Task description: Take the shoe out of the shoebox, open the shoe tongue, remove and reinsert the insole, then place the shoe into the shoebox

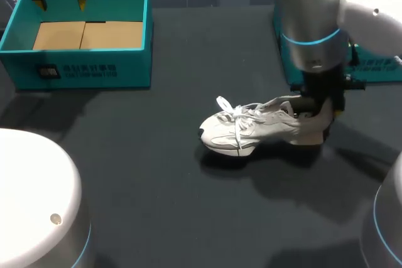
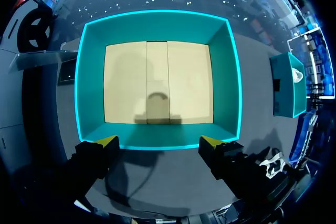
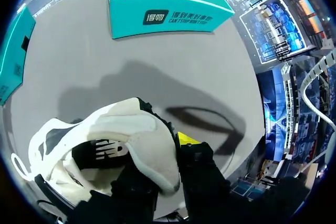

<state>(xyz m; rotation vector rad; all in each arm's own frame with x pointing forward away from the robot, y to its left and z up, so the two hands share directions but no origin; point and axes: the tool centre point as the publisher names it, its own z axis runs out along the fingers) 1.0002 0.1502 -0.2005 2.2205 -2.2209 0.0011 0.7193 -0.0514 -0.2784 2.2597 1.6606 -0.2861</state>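
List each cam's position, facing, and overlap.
Head: fixed above and behind, looking down on the dark table; both arms show, left jaws over the empty teal shoebox with cardboard floor, right arm at the white lace-up sneaker.
Left wrist: points straight down into that shoebox; own open jaws, yellow fingertips.
Right wrist: looks along jaws shut on the sneaker's heel; second teal box ahead.
Shared: head and left wrist, the shoebox; head and right wrist, the sneaker.

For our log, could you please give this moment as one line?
left jaws open above teal cardboard shoebox | right jaws shut on heel of white lace-up sneaker | sneaker held above dark table
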